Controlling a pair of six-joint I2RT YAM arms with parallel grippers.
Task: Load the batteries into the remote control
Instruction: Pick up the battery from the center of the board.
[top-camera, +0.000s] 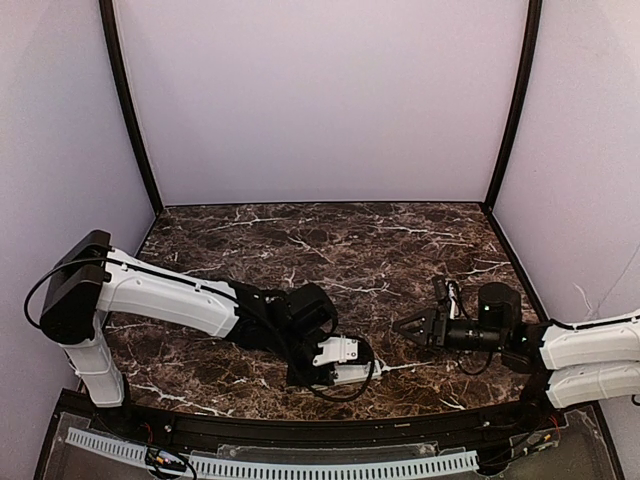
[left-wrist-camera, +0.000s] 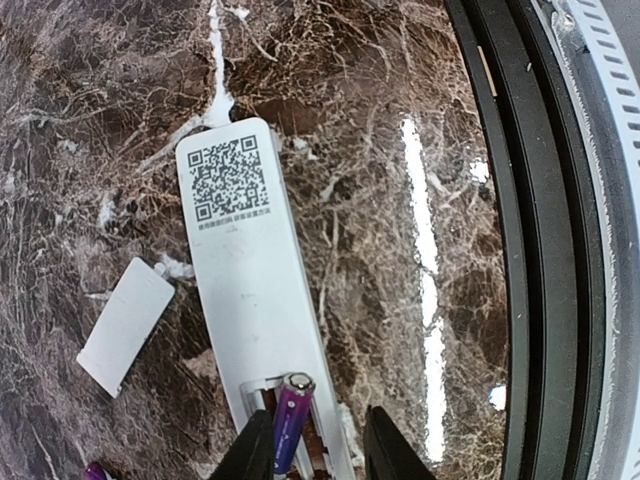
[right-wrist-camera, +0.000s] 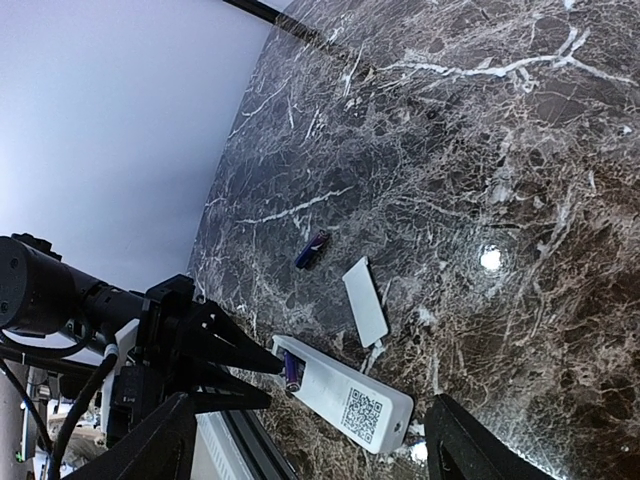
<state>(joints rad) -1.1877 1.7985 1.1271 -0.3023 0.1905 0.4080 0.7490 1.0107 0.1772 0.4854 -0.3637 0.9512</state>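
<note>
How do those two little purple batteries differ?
One battery rests at the remote control's open recess; the other battery lies loose on the marble table, past the white cover plate. The left gripper straddles the first; no gripper nears the second. Both are small purple cylinders.

The left jaws stand astride the recess end of the remote control (left-wrist-camera: 250, 270) and block that end from above. The cover plate (left-wrist-camera: 125, 325) lies just beside one long side, with a loose battery (right-wrist-camera: 312, 250) near it but apart. Along the other long side, a strip of bare worktop (left-wrist-camera: 400, 120) reaches the black edge rail (left-wrist-camera: 530, 250). The remote's code end is uncovered. A gap of worktop separates the left jaws from the right jaws.
</note>
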